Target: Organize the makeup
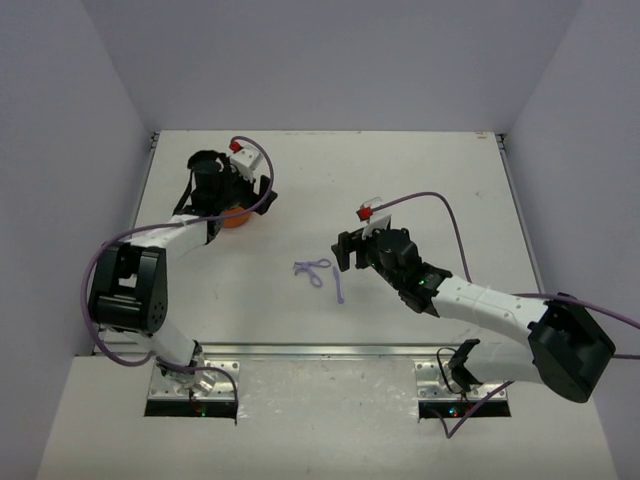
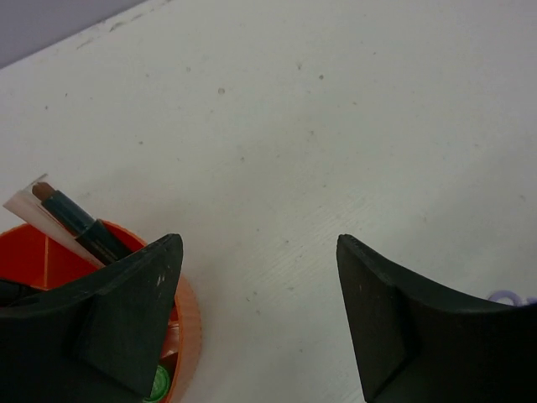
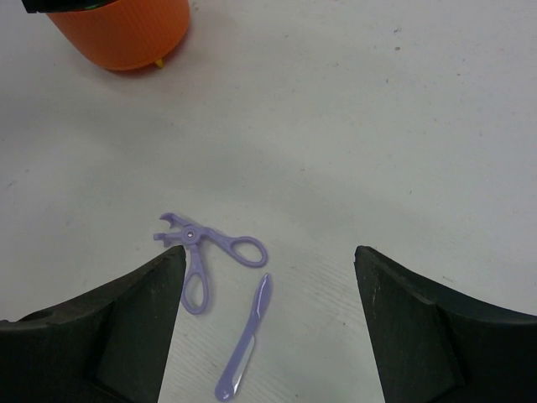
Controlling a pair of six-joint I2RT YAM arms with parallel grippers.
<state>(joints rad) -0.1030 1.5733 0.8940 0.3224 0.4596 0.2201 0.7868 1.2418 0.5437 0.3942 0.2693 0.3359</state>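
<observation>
Left arm [image 1: 175, 236] and right arm [image 1: 480, 300] have white links, black joints, purple cables [image 1: 430, 194]; left gripper [image 2: 258, 245] and right gripper [image 3: 268, 252] are black.

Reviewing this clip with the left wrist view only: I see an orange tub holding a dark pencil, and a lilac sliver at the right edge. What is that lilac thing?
Observer: Most likely the lilac looped tool, scissor-shaped, lying flat on the table.
Operator: Anything else lying loose?
Observer: Yes, a lilac blade-shaped stick lies right beside it, not touching.
Operator: Where is the other arm?
Observer: The right pincer is open and empty, and its own camera shows both pieces between its fingers.
</observation>
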